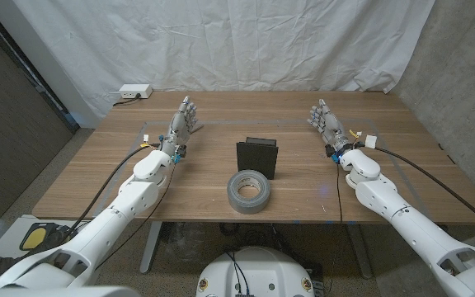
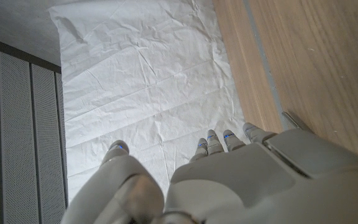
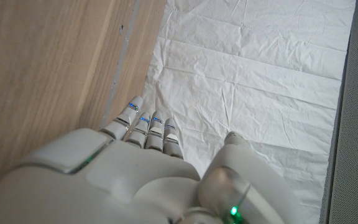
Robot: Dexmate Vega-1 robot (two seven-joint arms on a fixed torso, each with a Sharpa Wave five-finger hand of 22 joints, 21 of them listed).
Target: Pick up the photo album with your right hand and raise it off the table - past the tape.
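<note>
A small black photo album (image 1: 257, 157) stands upright at the middle of the wooden table (image 1: 221, 132). A grey roll of tape (image 1: 247, 192) lies just in front of it, nearer the front edge. My right hand (image 1: 326, 120) is well to the album's right, fingers stretched toward the far edge, holding nothing; its palm side fills the lower part of the right wrist view. My left hand (image 1: 185, 118) mirrors it on the album's left, fingers apart and empty, also seen from the palm side.
A white power strip (image 1: 134, 92) sits at the table's far left corner. A white sheet (image 1: 246, 41) hangs behind the table. Cables run along both forearms.
</note>
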